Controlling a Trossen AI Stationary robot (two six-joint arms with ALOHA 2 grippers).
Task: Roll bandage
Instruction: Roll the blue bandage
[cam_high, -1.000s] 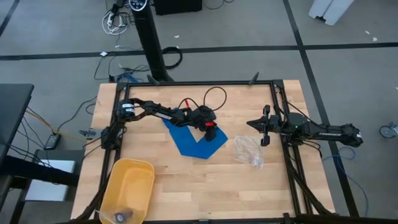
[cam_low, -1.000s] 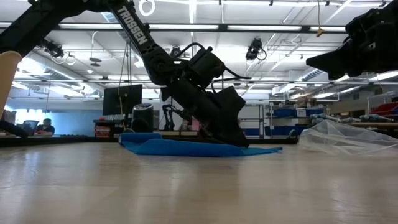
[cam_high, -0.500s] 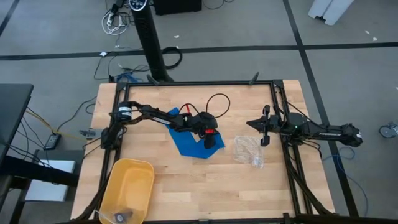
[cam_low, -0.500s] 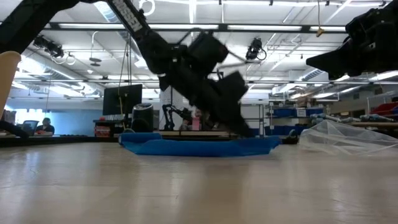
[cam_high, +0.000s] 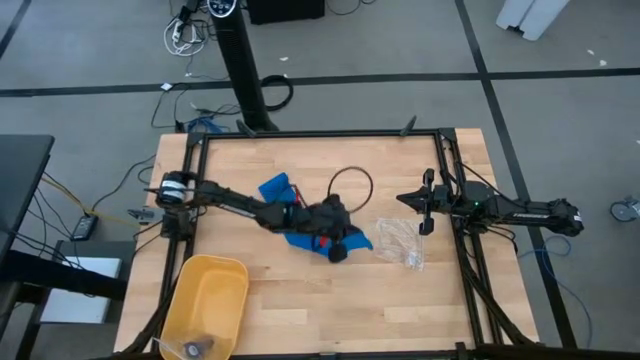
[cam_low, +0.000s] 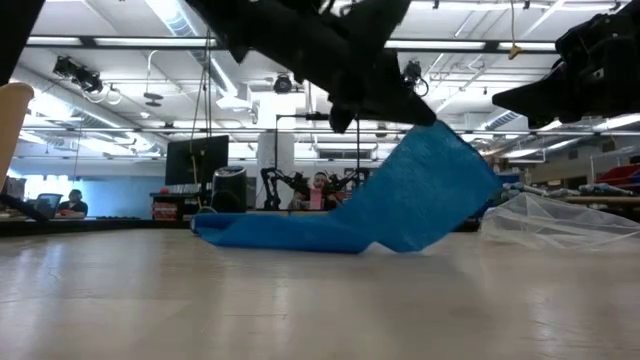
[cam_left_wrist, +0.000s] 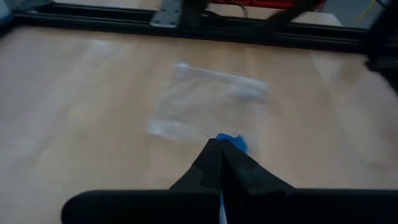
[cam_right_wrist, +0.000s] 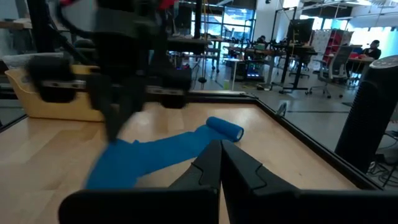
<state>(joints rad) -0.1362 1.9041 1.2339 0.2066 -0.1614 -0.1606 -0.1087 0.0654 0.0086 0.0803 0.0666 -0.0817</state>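
Out on the wooden surface (cam_high: 300, 300), near its middle, lies the bandage (cam_high: 300, 232): a long blue band, long axis running from a rolled end (cam_high: 273, 188) on the left-arm side toward the clear plastic bag (cam_high: 400, 240) on the right-arm side. Rolled end down flat, far end hoisted clear, sloping up like a ramp in the low view. Clamped on that raised end, the left tool (cam_high: 338, 250), fingers pressed fully together on the fabric, a scrap of blue poking past the fingertips in the left wrist view. Just beside the bag, but apart from it. Waiting well off by the frame on the right, the right tool (cam_high: 425, 210), fingers closed tight on nothing, pointed back along the band's length toward the roll. So: free end in the left tool, roll lying back toward the left arm's base, and the left arm far the nearer. Likely call: carry the free end away toward the near edge, stretching the band out flat. Yellow bin (cam_high: 205, 305) sitting unused at the near corner.
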